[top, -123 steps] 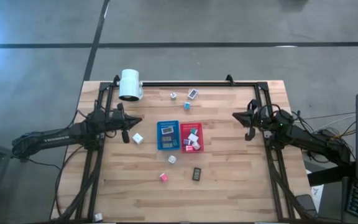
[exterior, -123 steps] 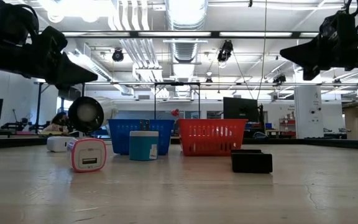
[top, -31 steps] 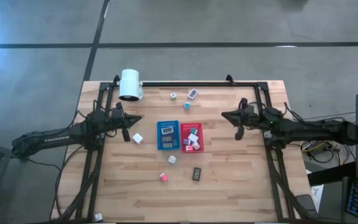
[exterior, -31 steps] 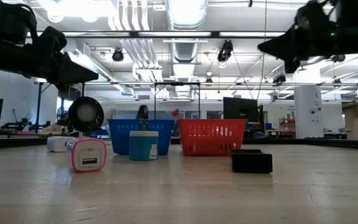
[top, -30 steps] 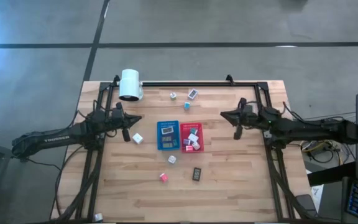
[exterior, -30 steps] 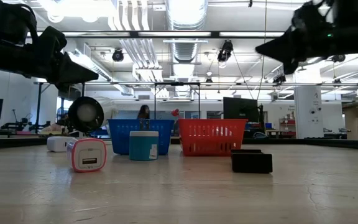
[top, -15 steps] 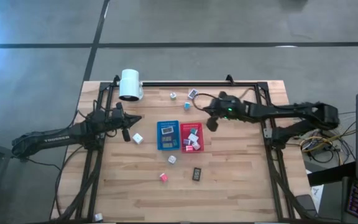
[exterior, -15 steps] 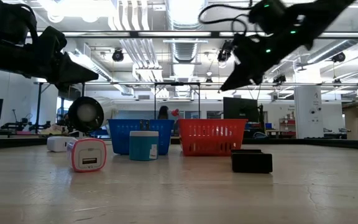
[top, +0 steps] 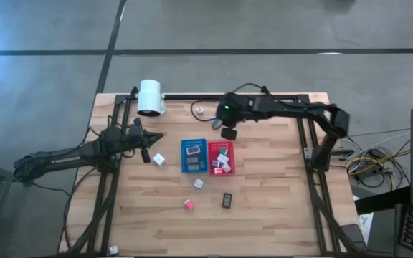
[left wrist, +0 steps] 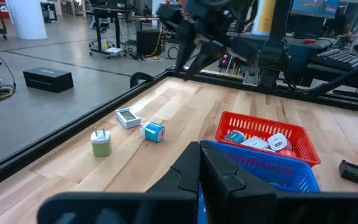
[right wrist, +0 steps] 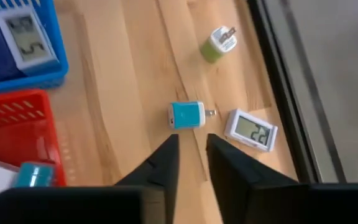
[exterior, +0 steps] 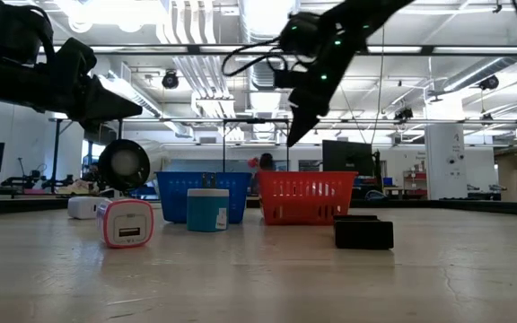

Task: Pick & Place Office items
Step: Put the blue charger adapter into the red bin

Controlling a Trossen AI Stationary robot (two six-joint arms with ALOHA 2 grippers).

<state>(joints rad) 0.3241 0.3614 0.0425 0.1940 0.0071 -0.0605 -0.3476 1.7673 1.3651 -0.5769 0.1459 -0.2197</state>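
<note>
The right arm (top: 285,109) swings from the table's right edge to the far side; its gripper (right wrist: 191,163), now parted, hangs over the teal cube (right wrist: 187,114).

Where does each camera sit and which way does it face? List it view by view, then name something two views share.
High view: above the table, facing straight down; both arms show.
Low view: at tabletop height, facing level toward the blue tray and red tray; both arms overhead.
Left wrist view: on the left arm, facing across both trays; the shut left tool shows.
Right wrist view: on the right arm, facing down at the teal cube; the open right tool shows.
Shared: both wrist views show the teal cube.
</note>
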